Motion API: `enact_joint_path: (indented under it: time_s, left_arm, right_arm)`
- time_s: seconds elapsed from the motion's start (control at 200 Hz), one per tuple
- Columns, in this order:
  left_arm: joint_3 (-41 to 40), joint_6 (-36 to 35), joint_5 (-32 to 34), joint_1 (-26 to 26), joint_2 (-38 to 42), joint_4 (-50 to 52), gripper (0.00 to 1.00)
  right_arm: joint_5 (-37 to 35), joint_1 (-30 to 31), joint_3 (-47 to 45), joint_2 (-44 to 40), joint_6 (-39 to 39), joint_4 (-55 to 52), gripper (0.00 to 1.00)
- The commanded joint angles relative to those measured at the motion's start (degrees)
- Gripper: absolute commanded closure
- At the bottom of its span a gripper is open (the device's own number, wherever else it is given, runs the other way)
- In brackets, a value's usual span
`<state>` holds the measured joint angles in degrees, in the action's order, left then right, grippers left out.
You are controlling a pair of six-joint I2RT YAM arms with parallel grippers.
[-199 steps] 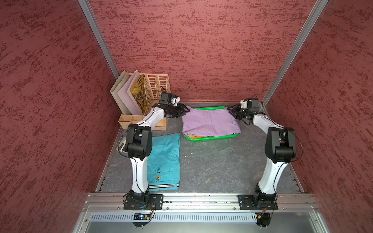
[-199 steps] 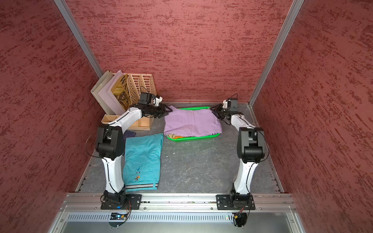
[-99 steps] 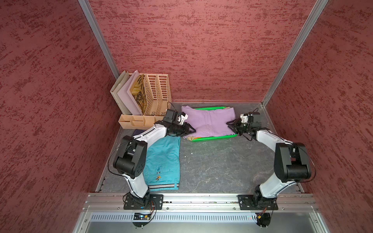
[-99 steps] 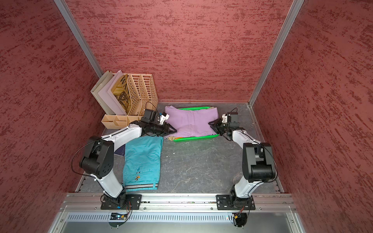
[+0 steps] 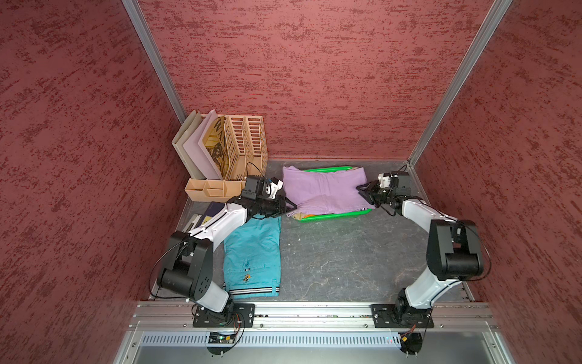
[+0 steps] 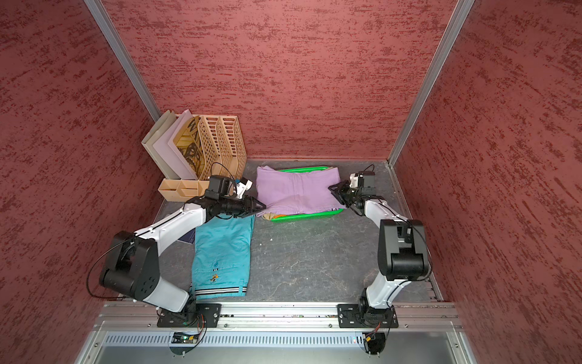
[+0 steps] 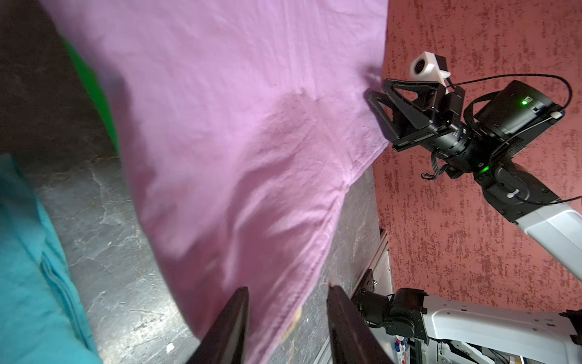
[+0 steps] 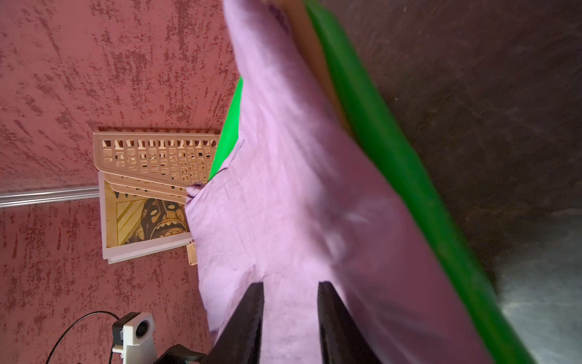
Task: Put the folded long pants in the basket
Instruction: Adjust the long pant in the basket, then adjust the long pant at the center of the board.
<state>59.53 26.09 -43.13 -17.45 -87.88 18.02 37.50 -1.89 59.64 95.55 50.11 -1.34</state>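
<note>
The lilac folded long pants (image 5: 324, 192) (image 6: 296, 192) lie spread over the green basket (image 5: 340, 216) (image 6: 308, 217), covering most of it. Tan and orange cloth peek out under their near left corner. My left gripper (image 5: 293, 206) (image 7: 288, 288) sits at that corner, jaws apart, the lilac hem (image 7: 308, 277) loose between them. My right gripper (image 5: 360, 190) (image 8: 289, 283) is at the pants' right edge, jaws apart over lilac cloth (image 8: 299, 205). The teal pants (image 5: 252, 252) (image 6: 222, 252) lie flat on the floor under my left arm.
A peach file rack (image 5: 242, 145) with folders stands at the back left. A low peach organiser (image 5: 208, 189) sits in front of it. Dark books (image 5: 211, 209) lie by my left forearm. Red walls close in three sides; a metal rail (image 5: 315, 315) runs along the front.
Both arms have drawn back and the grippers have come nearer along the lilac pants' sides. The pants have settled flatter on the basket, hardly shifting in the last half second.
</note>
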Motion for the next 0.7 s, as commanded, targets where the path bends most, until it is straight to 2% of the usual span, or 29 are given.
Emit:
enact_joint_path:
  time_s: [0.0, 0.125, 0.311, 0.421, 0.486, 0.591, 0.696]
  left_arm:
    - [4.2, -1.6, -1.4, -2.4, -0.4, 3.1, 0.56]
    - [5.1, -1.3, -0.6, -4.2, -5.4, 2.2, 0.58]
    - [0.7, 1.0, -0.1, -4.6, -9.1, -1.1, 0.63]
    - [-1.3, 1.0, -0.9, -5.4, -5.4, -1.1, 0.62]
    - [-0.2, 0.5, 0.2, -5.4, -2.1, 1.4, 0.56]
    - [2.5, -0.9, 3.2, -5.0, 3.8, 5.9, 0.53]
    - [3.9, -1.3, 5.7, -3.7, 8.4, 8.4, 0.45]
  right_arm:
    - [1.6, 0.9, -0.4, -5.5, -0.8, -2.2, 0.66]
    - [2.2, 1.8, -1.3, -5.9, -2.8, -5.2, 0.66]
    - [0.5, 1.9, -3.7, -7.0, -6.1, -7.4, 0.66]
    - [-0.1, 2.1, -4.0, -9.3, -8.5, -9.0, 0.65]
    - [-0.5, 2.2, -3.8, -11.2, -9.6, -9.9, 0.64]
    - [-1.1, 2.4, -3.7, -13.8, -10.2, -10.3, 0.64]
    - [-1.2, 3.0, -3.7, -15.6, -10.3, -10.7, 0.64]
